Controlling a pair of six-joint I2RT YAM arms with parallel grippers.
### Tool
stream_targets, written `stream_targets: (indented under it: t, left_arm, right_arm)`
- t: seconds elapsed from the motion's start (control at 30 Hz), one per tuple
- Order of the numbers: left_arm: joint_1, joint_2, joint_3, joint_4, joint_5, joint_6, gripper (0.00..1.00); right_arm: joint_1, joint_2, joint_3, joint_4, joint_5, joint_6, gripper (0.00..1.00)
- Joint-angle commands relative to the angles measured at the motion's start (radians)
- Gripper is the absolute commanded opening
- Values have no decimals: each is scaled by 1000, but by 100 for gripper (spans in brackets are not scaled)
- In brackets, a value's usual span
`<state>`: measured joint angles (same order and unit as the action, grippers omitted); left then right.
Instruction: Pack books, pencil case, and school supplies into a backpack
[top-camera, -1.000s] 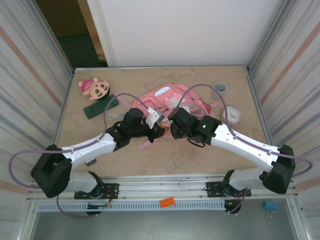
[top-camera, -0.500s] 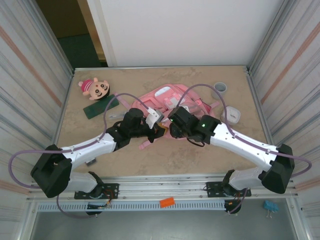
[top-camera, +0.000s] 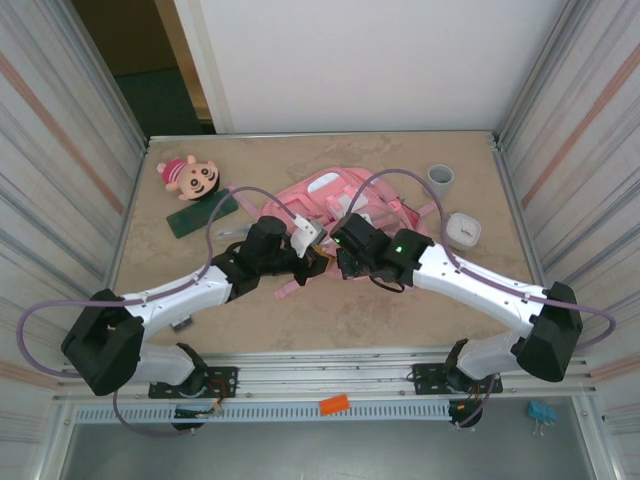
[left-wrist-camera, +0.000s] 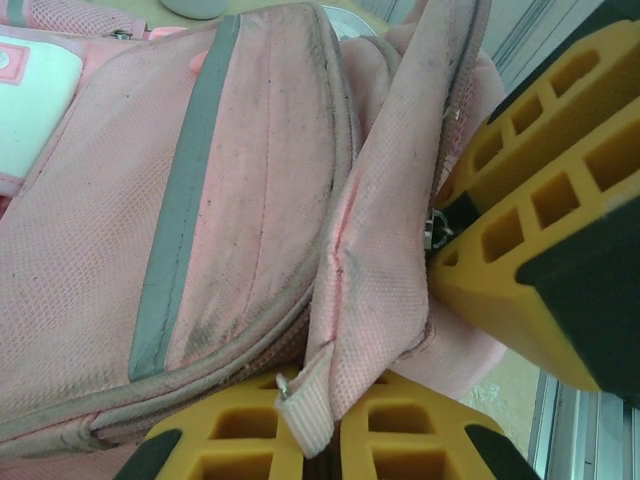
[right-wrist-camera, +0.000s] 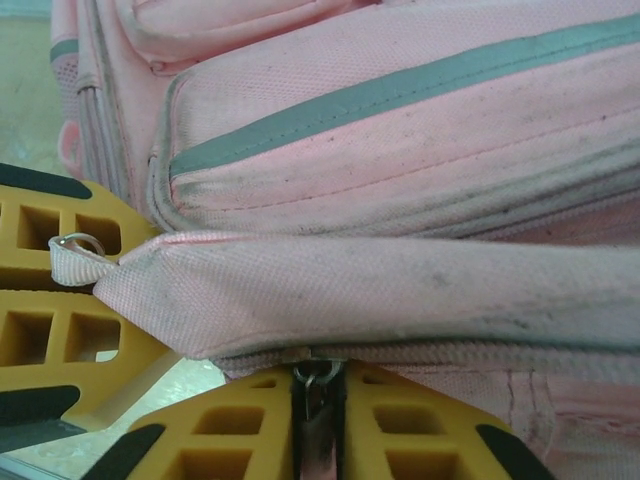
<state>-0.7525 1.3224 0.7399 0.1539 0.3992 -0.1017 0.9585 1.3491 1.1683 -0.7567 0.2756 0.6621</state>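
The pink backpack (top-camera: 335, 195) lies at the middle of the table, and both grippers meet at its near edge. My left gripper (top-camera: 312, 258) is shut on a pink fabric tab (left-wrist-camera: 310, 400) at the end of the zip flap. My right gripper (top-camera: 338, 262) is closing on the metal zip pull (right-wrist-camera: 320, 385) under the same flap (right-wrist-camera: 400, 290). The dark green pencil case (top-camera: 200, 215) lies to the left on the table, with a slim grey-blue stick (top-camera: 228, 232) beside it. The books are out of view.
A pink-capped plush doll (top-camera: 190, 175) lies at the back left. A grey cup (top-camera: 440, 178) stands at the back right, with a small white object (top-camera: 463, 230) nearer to me. Metal walls close in both sides of the table.
My right gripper is closing on the zip pull, and its arm has shifted slightly left. The left gripper has kept its hold and has not moved.
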Motion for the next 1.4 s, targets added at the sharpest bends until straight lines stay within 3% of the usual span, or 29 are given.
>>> stream_targets:
  t: [0.0,0.3,0.6,0.7,0.9,1.13,1.27,1.37]
  left_arm:
    - [3,-33,37,71,3,-25,0]
    - [18,-47,26,11,-58,28,0]
    - [65,-85,12,-40,-79,75,0]
    - [68,-90,10,-51,-82,88,0]
    - [75,-86,5,-83,-129,116,0]
    - [99,-101,-19,-98,-174,132,0]
    - [101,-100,-17,-95,-159,103,12]
    - [100,-119,-18,-105,-132,32,43]
  right_arm:
    - [3,-47,-3,-17,45,19,12]
    - [-54,-158,-113,45,-70,-10,0]
    - [-159,-170,-212,104,-319,-63,0]
    - [-163,-168,-212,92,-326,-65,0]
    - [-166,-211,-195,-39,-198,-38,0]
    - [-191,-335,-283,78,-331,-83,0]
    - [-193,-312,-287,95,-367,-100,0]
    - [-192,-279,-286,130,-400,-105,0]
